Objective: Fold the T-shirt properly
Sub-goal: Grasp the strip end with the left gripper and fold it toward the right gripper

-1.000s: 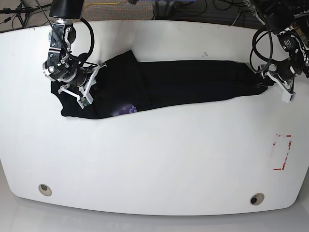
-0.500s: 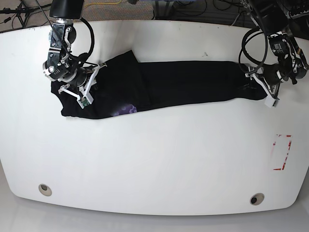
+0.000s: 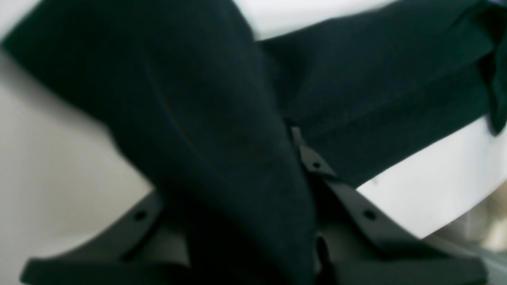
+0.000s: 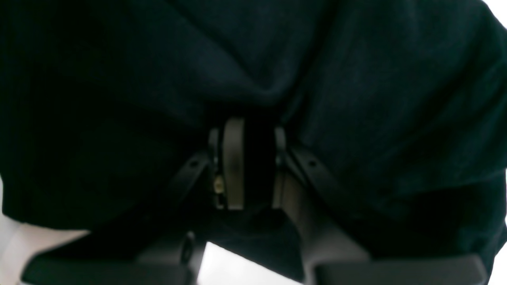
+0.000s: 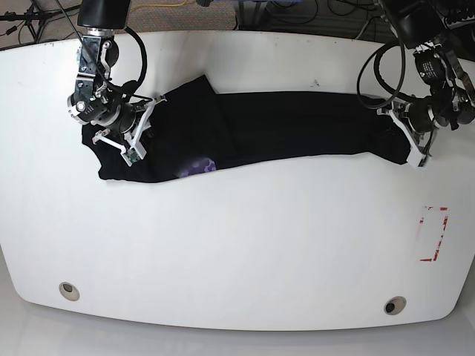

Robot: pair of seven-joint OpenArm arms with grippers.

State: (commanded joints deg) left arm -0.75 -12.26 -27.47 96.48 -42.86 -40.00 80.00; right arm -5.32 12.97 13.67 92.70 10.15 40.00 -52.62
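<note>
Cloth runs in a long, narrow band across the far half of the white tabletop [image 5: 237,245]: the T-shirt [image 5: 282,122] is stretched between my two arms, black, with a scrap of purple print [image 5: 199,166] peeking out along its near edge towards the right-arm end. My right pincer [image 5: 137,126] is clenched on that end of the T-shirt; its wrist view shows fabric bunched between nearly closed fingers [image 4: 233,158]. My left pincer [image 5: 408,137] grips the other end, and the wrist view there shows a thick fold draped through and over the fingers [image 3: 313,158], blurred. The T-shirt's far edge lies close to the tabletop's back rim. On its near side I see a wide stretch of open white surface, with only a red-marked rectangle [image 5: 434,233] near the left-arm edge.
</note>
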